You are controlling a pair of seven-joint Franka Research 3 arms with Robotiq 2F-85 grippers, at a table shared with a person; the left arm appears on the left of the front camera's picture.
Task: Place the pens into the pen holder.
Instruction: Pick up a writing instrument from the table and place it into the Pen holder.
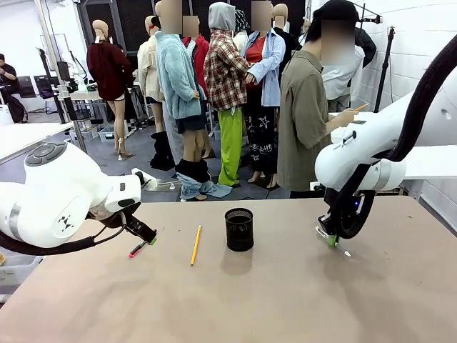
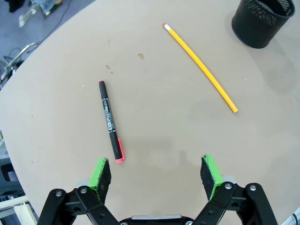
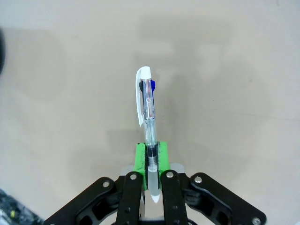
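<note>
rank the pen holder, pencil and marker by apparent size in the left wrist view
1. pen holder, bulkiest, though partly cropped
2. yellow pencil, the longest
3. red-and-black marker, shorter despite being nearer

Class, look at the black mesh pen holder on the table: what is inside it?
No pen sticks up out of the pen holder; its mouth looks dark. The bottom is hidden by its own mesh wall, so it cannot be checked.
</note>
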